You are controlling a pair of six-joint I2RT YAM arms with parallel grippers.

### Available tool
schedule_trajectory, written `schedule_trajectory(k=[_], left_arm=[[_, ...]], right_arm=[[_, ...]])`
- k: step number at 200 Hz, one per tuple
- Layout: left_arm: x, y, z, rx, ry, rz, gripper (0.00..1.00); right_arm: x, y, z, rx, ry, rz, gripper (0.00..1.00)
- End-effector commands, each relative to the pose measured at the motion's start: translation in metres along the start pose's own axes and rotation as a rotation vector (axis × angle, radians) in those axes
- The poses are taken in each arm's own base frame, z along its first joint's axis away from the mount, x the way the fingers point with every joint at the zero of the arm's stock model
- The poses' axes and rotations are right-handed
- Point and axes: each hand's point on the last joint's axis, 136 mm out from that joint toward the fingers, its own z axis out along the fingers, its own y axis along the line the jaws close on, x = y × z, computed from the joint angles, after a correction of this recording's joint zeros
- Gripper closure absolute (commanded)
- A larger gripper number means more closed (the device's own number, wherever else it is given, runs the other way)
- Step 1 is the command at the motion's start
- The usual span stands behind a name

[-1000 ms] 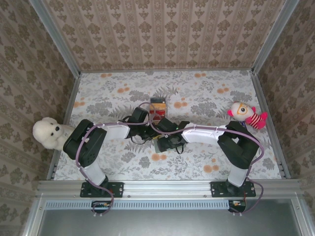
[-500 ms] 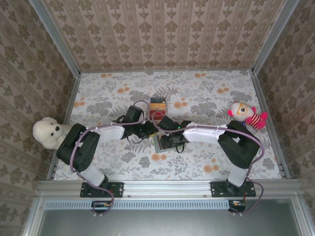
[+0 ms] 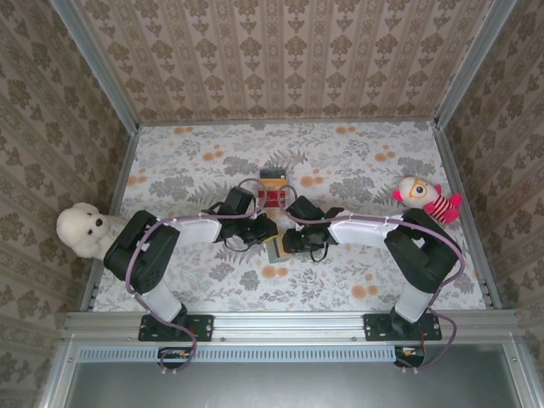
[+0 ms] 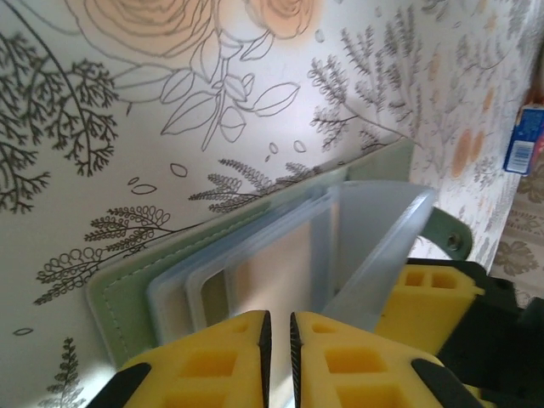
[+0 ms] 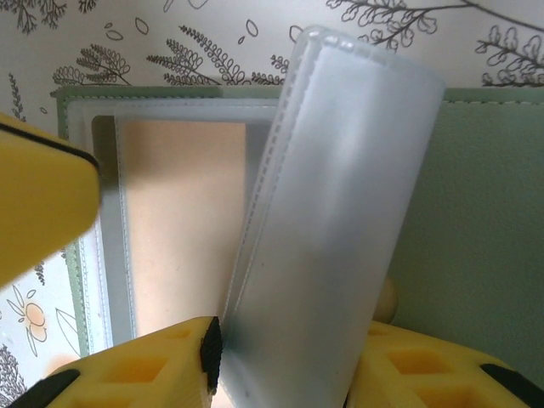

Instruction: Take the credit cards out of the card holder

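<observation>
The grey-green card holder lies open on the flowered table between both grippers. Its panel carries clear plastic sleeves, and a beige credit card sits inside one. My right gripper is shut on a frosted sleeve flap, which stands raised off the left panel. My left gripper hovers over the near edge of the sleeves, its pads almost together with only a thin slit; I cannot tell whether anything is pinched. One of its yellow fingers shows by the holder's left edge.
A clear plastic box with red and yellow contents stands just behind the holder. A white teddy sits at the left table edge, a pink-striped doll at the right. Patterned walls close in three sides.
My right gripper has narrowed onto the sleeve flap and shifted slightly right. My left gripper has closed a little more and settled at the holder's left side.
</observation>
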Motion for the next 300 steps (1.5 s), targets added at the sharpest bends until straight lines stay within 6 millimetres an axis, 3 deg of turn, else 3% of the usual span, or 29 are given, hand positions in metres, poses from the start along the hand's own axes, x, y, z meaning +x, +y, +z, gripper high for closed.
schedule_trajectory(k=[1,77,124,155,197,224,300], left_arm=[[0.002,0.007,0.006,-0.039,0.025,-0.001,0.85],[0.013,0.037,0.001,-0.190,0.052,0.016,0.88],[0.012,0.038,0.003,-0.191,0.057,0.028,0.89],[0.006,0.023,-0.001,-0.149,0.033,0.059,0.89],[-0.002,-0.023,0.000,-0.003,-0.002,0.129,0.89],[-0.007,-0.041,0.004,0.046,-0.014,0.149,0.89],[0.002,-0.048,0.039,0.035,0.056,0.175,0.89]], right_arm=[[0.019,-0.035,0.006,0.119,0.052,0.055,0.57],[0.004,-0.050,-0.018,0.238,-0.022,0.111,0.48],[0.000,-0.068,-0.033,0.366,-0.052,0.152,0.47],[-0.003,-0.070,-0.036,0.380,-0.066,0.162,0.48],[-0.002,-0.068,-0.030,0.364,-0.050,0.165,0.50],[-0.005,-0.068,-0.035,0.363,-0.069,0.167,0.50],[-0.010,-0.074,-0.042,0.371,-0.106,0.185,0.50]])
